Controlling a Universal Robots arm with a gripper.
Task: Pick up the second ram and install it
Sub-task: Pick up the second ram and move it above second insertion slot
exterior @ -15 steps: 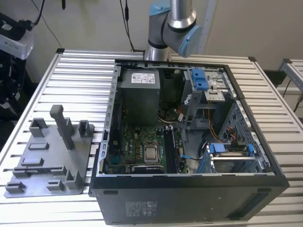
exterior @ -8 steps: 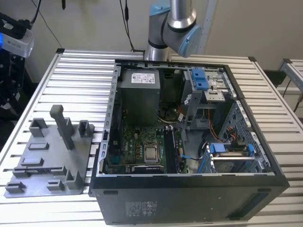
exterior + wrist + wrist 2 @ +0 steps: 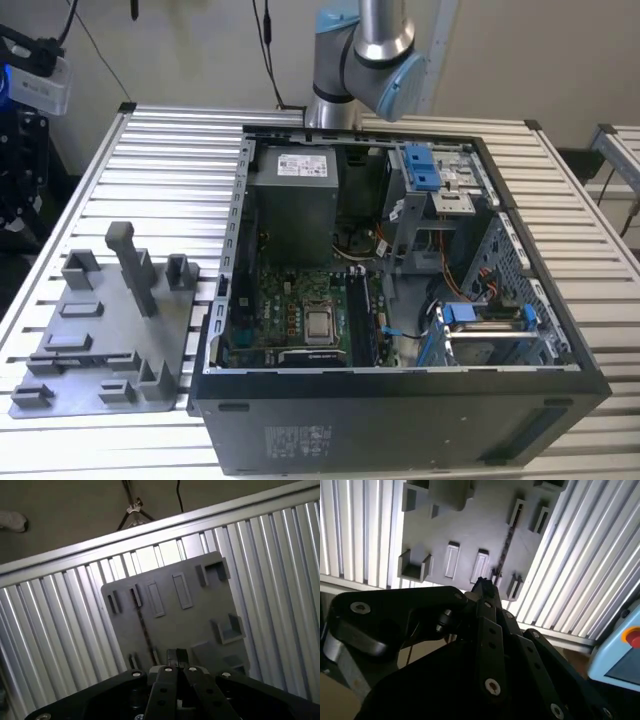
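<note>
The second ram is a thin dark stick standing on its edge between small holder blocks on the grey tray. In the first wrist view the ram runs as a dark line across the tray. My gripper hangs high above the tray, with the black fingertips pressed together and nothing between them. In the second wrist view the gripper tips lie close to one end of the ram in the picture, well above it.
In the exterior view the grey tray lies on the slatted metal table at the exterior view's left, with a tall post rising from it. The open computer case holds the green motherboard beside it.
</note>
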